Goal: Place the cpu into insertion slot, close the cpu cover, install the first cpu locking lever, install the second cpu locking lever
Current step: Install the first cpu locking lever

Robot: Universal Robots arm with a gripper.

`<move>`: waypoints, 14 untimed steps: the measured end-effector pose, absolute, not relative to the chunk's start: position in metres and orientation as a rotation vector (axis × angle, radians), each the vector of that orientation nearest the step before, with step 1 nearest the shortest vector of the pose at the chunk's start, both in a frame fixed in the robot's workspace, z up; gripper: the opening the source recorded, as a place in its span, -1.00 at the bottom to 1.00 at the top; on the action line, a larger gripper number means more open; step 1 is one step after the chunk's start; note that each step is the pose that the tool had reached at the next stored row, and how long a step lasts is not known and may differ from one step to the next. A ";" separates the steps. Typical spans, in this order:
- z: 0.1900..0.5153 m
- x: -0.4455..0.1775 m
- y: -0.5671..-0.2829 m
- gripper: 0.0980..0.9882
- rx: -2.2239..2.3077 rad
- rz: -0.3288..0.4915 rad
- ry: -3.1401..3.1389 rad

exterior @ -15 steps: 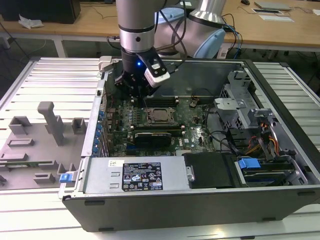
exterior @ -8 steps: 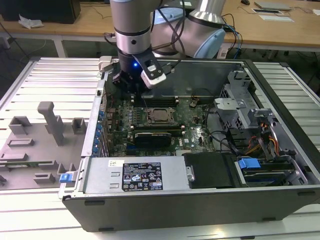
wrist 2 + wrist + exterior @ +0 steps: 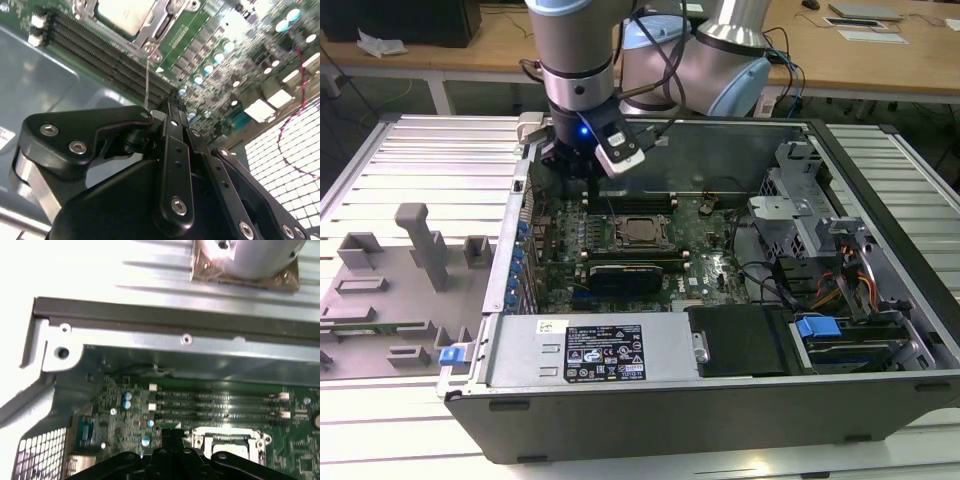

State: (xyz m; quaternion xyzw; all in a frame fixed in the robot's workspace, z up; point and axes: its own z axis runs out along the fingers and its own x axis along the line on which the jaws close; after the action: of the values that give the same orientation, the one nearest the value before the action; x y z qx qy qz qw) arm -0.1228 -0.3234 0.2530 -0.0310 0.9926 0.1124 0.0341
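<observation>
Black end effector (image 3: 174, 107), fingers brought together, no gap at the tips in the second wrist view; the first wrist view (image 3: 170, 434) shows the same. Nothing seen in its hold. A thin metal locking lever (image 3: 147, 75) stands upright just beside the tips; contact cannot be told.

Just past the tips lie long black memory slots (image 3: 100, 50). Beyond them is the cpu (image 3: 122, 12), its dull silver top seated in the socket, with the cpu cover (image 3: 146, 31) lying flat as a frame around it.

In the exterior view the end effector (image 3: 588, 182) hangs low over the green motherboard (image 3: 710, 270), near the insertion slot (image 3: 624, 222), on the exterior view's left of it. The board sits in an open computer case (image 3: 720, 425) on a slatted metal surface (image 3: 420, 150). Grey fixture blocks (image 3: 420, 250) stand on the exterior view's left. Wooden desks (image 3: 450, 50) are at the back of the room.

The second wrist view gives the lever. The first wrist view gives the case's grey wall (image 3: 150, 315) and, past it, the arm's base (image 3: 245, 260) on the slats.
</observation>
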 end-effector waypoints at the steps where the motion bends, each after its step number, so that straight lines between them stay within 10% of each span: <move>1: 0.253 -0.123 -0.323 -0.98 -0.095 0.351 3.051; 14: 0.252 -0.071 -0.324 -0.98 -0.095 0.351 3.052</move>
State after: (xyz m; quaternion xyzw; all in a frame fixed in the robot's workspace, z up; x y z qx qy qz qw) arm -0.0711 -0.3235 0.2523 -0.0310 0.9924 0.1141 0.0342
